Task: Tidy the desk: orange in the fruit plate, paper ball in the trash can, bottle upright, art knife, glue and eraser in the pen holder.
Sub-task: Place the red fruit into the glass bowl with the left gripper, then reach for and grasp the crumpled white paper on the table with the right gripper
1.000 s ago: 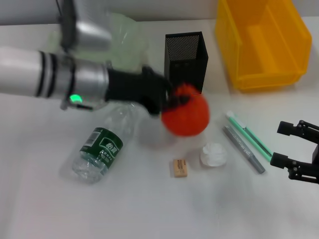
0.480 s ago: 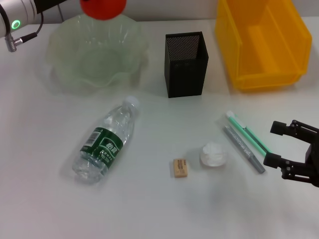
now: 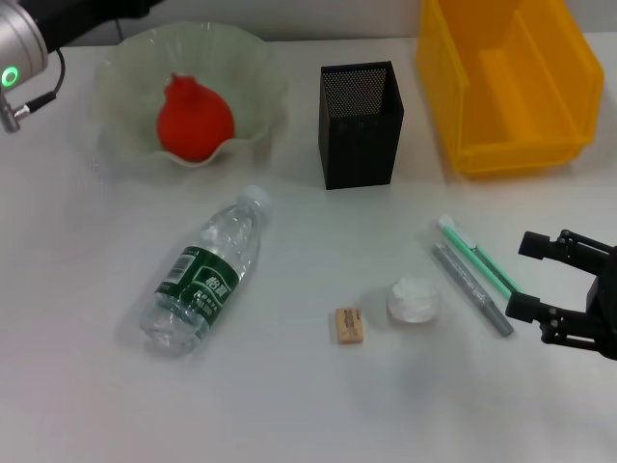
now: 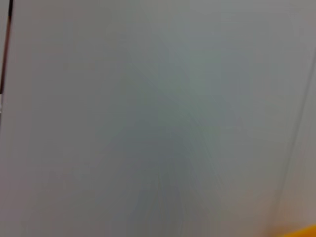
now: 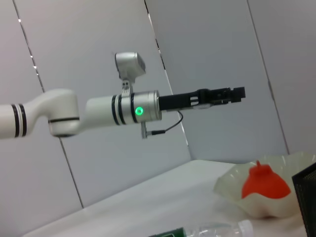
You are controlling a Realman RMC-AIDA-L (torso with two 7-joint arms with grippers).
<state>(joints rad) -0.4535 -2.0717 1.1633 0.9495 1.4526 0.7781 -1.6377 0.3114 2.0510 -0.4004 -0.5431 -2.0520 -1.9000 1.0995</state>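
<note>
The orange [image 3: 196, 123] lies in the translucent green fruit plate [image 3: 125, 68] at the back left; it also shows in the right wrist view [image 5: 260, 183]. My left gripper [image 5: 232, 95] is empty and high above the table, its arm [image 3: 19, 39] at the top left corner. The bottle [image 3: 202, 280] lies on its side. The eraser [image 3: 348, 324], the paper ball [image 3: 413, 299], the grey glue stick [image 3: 470, 287] and the green-white art knife [image 3: 477, 256] lie on the table. My right gripper [image 3: 523, 275] is open and empty, just right of the knife.
The black mesh pen holder [image 3: 359, 125] stands at the back middle. The yellow bin [image 3: 511, 77] stands at the back right. The left wrist view shows only a grey wall.
My left arm carried the orange from the table's middle up to the plate and let it go; the orange now lies in the plate. The right gripper barely moved.
</note>
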